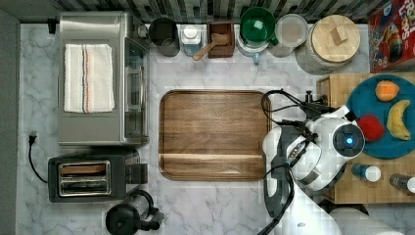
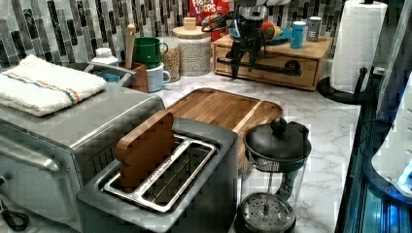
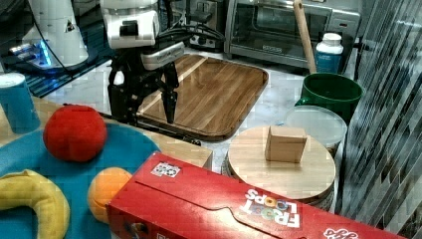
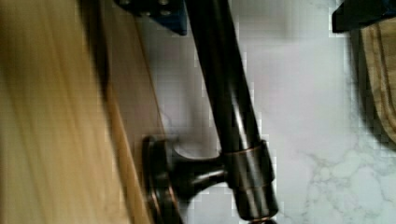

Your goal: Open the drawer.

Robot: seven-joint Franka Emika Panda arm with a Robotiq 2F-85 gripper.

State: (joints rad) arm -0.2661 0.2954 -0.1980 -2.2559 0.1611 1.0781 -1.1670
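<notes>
One long black bar handle (image 2: 260, 67) runs across the front of the light-wood drawer (image 2: 272, 65), which sits closed in a low bamboo stand at the back of the marble counter (image 2: 316, 126), just behind the walnut tray (image 2: 226, 109). The gripper (image 3: 144, 107) hangs at the handle with its fingers spread, one on either side of the bar and not yet clamped. The drawer looks rigid and light; the handle, smooth metal on a round post (image 4: 196, 175), is probably slick, so a firm hold mid-bar and a straight pull toward the tray seem wise. The stand, carrying a blue fruit plate (image 1: 391, 142), might slide with it. The arm (image 1: 313, 147) covers the drawer front from above, and the drawer's contents are hidden.
</notes>
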